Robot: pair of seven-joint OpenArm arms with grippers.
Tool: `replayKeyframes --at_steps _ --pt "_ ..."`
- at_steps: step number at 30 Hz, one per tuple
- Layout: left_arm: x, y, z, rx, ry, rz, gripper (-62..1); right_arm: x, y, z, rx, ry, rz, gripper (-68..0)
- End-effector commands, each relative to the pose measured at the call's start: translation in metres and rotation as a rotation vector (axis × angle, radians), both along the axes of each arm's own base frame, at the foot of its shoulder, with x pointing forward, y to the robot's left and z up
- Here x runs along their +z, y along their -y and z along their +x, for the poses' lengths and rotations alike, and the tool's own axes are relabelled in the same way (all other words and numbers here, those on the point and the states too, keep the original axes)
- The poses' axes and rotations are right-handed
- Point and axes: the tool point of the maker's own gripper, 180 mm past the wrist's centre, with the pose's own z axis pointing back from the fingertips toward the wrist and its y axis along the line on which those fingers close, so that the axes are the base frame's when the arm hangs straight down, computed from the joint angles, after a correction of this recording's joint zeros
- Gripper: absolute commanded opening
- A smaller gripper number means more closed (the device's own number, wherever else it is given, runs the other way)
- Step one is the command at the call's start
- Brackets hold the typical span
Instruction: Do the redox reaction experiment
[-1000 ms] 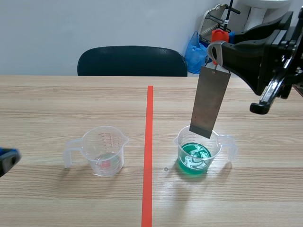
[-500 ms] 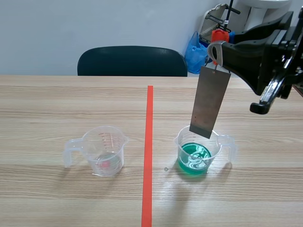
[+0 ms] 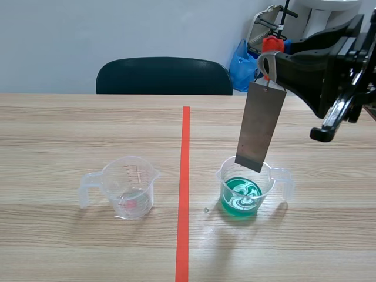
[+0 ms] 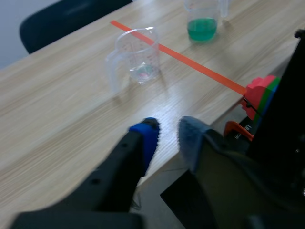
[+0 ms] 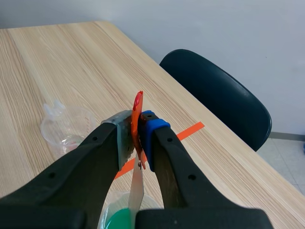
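Note:
A grey metal plate [image 3: 260, 126] hangs from a red clip [image 5: 137, 107], and my right gripper [image 3: 267, 61] is shut on that clip. The plate's lower edge sits just above the rim of a clear beaker of green liquid [image 3: 244, 189], right of the orange tape line. In the right wrist view the clip is pinched in my right gripper [image 5: 136, 129], with the plate [image 5: 137, 193] dropping toward the green liquid. An empty clear beaker [image 3: 130, 187] stands left of the line. My left gripper [image 4: 167, 136] is slightly open and empty, well above the table's near edge, well short of the empty beaker [image 4: 138, 55].
A dark chair [image 3: 164, 76] stands behind the table's far edge. Blue bags and a stand [image 3: 247, 61] sit at the back right. A red, green and blue object [image 4: 261, 90] lies below the table's near edge beside the left arm.
The left gripper's tip, seen at the scene's left edge one second ago, has withdrawn out of that view. The right arm and the plate have not moved.

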Motion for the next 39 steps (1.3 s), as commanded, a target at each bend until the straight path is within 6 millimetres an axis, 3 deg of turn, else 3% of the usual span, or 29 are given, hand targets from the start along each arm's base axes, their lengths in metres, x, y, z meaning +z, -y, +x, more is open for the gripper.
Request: replayKeyframes --at_steps 1,4,5,39 --pt "0.0061 0.0017 0.0024 0.003 0.025 -0.022 -29.7 0.0117 -0.0004 0.0002 0.007 0.034 0.011 -66.9" --pt "0.0076 0.0006 0.0038 0.017 0.027 -0.037 -3.0 0.0117 -0.0004 0.0002 0.007 0.034 0.011 -66.9" --pt "0.0092 -0.0005 0.0054 0.033 0.031 -0.052 1.4 0.0117 -0.0004 0.0002 0.007 0.034 0.011 -66.9" --pt "0.0098 -0.0013 0.0061 0.04 0.034 -0.056 1.4 0.0117 -0.0004 0.0002 0.007 0.034 0.011 -66.9"
